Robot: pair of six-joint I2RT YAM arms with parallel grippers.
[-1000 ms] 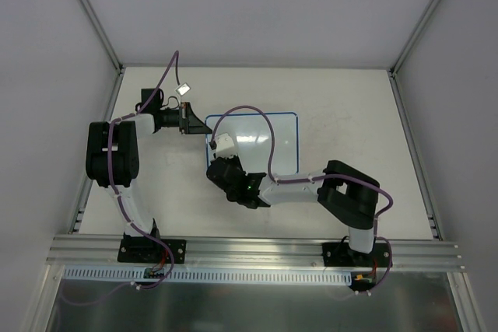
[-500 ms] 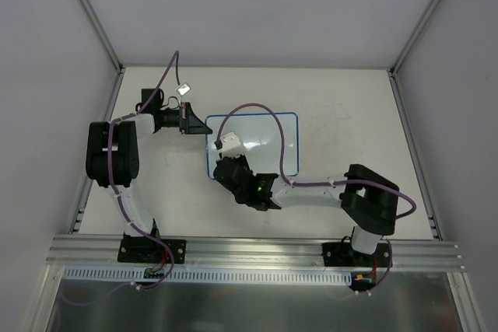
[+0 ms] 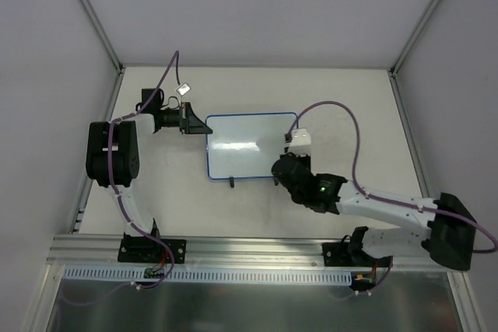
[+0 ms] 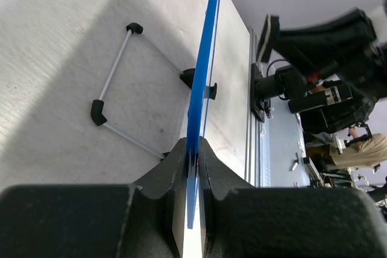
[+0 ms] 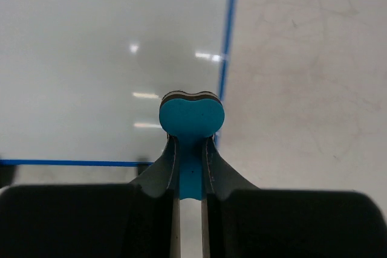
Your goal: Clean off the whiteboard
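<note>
Tabletop (image 3: 350,99): pale and lightly scuffed, boxed in by grey walls (image 3: 257,5) on three sides, with both of your arms reaching over it.
Whiteboard (image 3: 249,145): stands propped up near the middle of the tabletop, long side across your view, its white face catching streaks of glare.
Frame (image 4: 202,89): thin and blue; your left wrist camera sees it edge-on, running straight away from the fingers.
Feet (image 3: 231,184): two small black ones stick out along the near edge of the board.
Left end effector (image 3: 198,124): closed tight on the board's left edge, with the blue frame pinched between the two fingers.
Right end effector (image 3: 282,167): clamped on a blue eraser (image 5: 191,115), which bulges out past the fingertips.
Eraser position: over the board's right edge, close to its near right corner; you probably can't tell from these views whether it presses on the surface.
</note>
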